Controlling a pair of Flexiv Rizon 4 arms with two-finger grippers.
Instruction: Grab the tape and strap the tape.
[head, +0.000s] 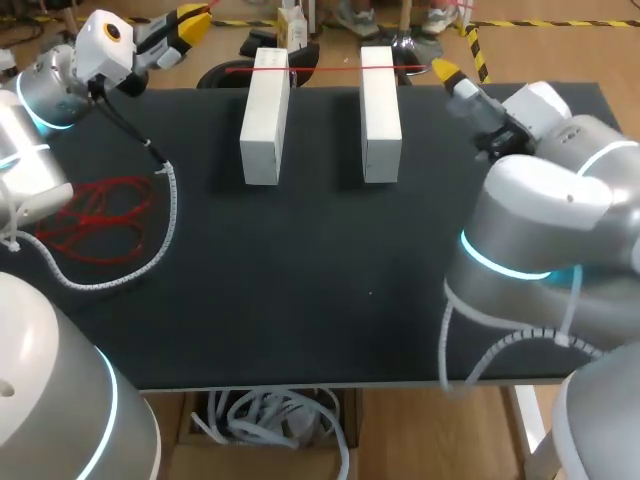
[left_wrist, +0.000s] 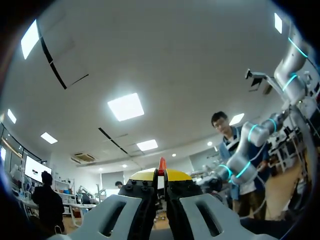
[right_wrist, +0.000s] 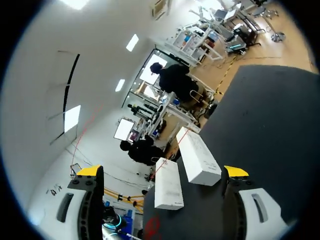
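Two white blocks stand side by side near the counter's (head: 330, 290) far edge: the L block (head: 264, 120) and the R block (head: 380, 112), w/ a gap between them. A thin red tape (head: 320, 69) is stretched straight over both blocks, running along the far edge. More red tape is piled in a loose heap (head: 95, 218) by the counter's L edge. Whether the heap and the stretched bit are one piece can't be told. The L arm's own white hose loops over the counter just beside the heap.

The L gripper (head: 192, 20) is found up high, past the counter's far L corner. In the L wrist view its two sides are pressed close together, and a small red end of the tape is pinched between the yellow tips (left_wrist: 142, 176).

The R gripper (head: 447, 72) is placed by the far edge, near the R block and close to where the stretched tape ends. In the R wrist view its fingers (right_wrist: 90, 200) are spread wide apart and nothing is held between them. Both blocks are seen ahead of it on the counter, w/ the thin red line laid over them. No touch between the R gripper and the tape can be made out.
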